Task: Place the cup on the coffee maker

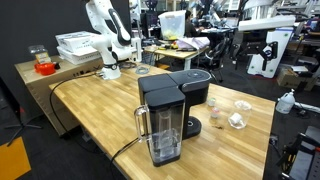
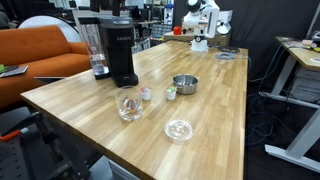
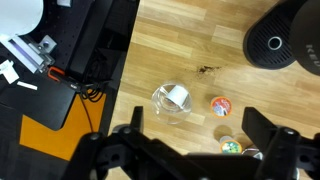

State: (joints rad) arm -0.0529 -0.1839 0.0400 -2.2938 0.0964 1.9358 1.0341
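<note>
The black coffee maker (image 1: 168, 108) with its clear water tank stands on the wooden table in both exterior views (image 2: 117, 48). Its rounded head shows at the top right of the wrist view (image 3: 285, 35). The small whitish cup (image 3: 178, 96) (image 1: 237, 120) (image 2: 128, 104) lies tilted inside a clear glass bowl (image 3: 160, 108), apart from the coffee maker. My gripper (image 3: 200, 135) is open and empty, high above the table. The cup is just beyond its left finger. The white arm (image 1: 108, 35) stands at the far end of the table (image 2: 200, 22).
A small pinkish cup (image 3: 220, 104) (image 2: 146, 94) and a green-topped pod (image 3: 231, 146) (image 2: 170, 93) sit near the bowl. A metal bowl (image 2: 184, 84) and a flat pale disc (image 2: 178, 129) lie nearby. The table edge and cables (image 3: 85, 85) are at the wrist view's left.
</note>
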